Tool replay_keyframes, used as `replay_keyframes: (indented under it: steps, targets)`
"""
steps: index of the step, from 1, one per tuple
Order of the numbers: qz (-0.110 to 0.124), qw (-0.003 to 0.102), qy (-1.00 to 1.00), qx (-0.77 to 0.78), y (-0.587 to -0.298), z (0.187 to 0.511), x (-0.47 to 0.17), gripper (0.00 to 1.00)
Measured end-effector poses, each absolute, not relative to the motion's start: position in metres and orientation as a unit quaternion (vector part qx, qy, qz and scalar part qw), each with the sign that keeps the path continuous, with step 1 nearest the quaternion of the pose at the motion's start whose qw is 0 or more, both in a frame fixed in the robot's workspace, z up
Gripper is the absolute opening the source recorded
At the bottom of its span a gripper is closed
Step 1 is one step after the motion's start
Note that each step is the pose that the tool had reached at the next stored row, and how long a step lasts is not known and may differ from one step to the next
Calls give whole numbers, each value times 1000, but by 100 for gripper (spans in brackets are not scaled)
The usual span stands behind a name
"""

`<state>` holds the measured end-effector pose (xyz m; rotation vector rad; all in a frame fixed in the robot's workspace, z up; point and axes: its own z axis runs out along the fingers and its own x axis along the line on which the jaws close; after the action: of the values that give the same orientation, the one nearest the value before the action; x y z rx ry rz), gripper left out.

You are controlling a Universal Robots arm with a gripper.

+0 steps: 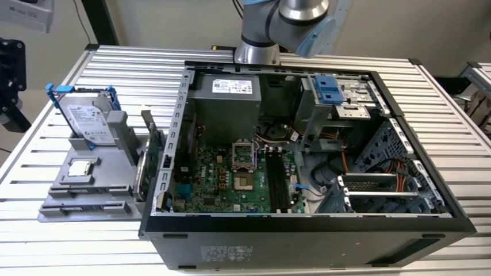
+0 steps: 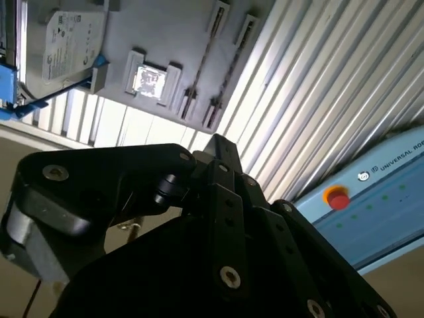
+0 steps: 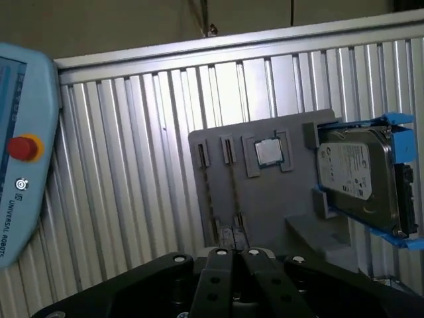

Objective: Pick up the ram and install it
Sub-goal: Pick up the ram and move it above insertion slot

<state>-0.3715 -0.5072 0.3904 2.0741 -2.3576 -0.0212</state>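
1 gray tray (image 1: 92, 195), slim ram (image 1: 144, 161) (edge-on)

The ram (image 1: 156, 150) is standing on its long edge, upright in a slot of the gray holder (image 3: 265, 199), a slim green board seen edge-on. In both wrist views (image 3: 233, 192) (image 2: 204, 56) it is showing as a thin dark line between 2 end clips. It is lying out ahead of the gripper (image 3: 232, 250), beyond the tips, lengthwise away from the tool and not held. A 2nd stick (image 3: 209, 195) is sitting parallel just beside it.
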Motion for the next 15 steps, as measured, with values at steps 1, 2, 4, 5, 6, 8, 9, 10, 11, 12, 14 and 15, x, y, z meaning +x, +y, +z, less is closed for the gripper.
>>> replay_keyframes:
  steps: [1, 2, 4, 5, 6, 8, 9, 10, 11, 12, 14, 15]
  targets:
    - [-7, 1, -745, 667, -507, 390, -372, 0]
    - [-7, 1, -739, 674, -507, 390, -372, 0]
    - [-7, 1, -727, 686, -507, 390, -372, 0]
    - [-7, 1, -722, 692, -507, 390, -372, 0]
    - [-7, 1, -716, 698, -507, 390, -372, 0]
    - [-7, 1, -707, 707, -507, 390, -372, 0]
    - [-7, 1, -704, 711, -507, 390, -372, 0]
    - [-7, 1, -701, 713, -507, 390, -372, 0]
    - [-7, 1, -699, 715, -507, 390, -372, 0]
    - [-7, 1, -697, 718, -507, 390, -372, 0]
    - [-7, 1, -693, 721, -507, 390, -372, 0]
    - [-7, 1, -692, 722, -507, 390, -372, 0]
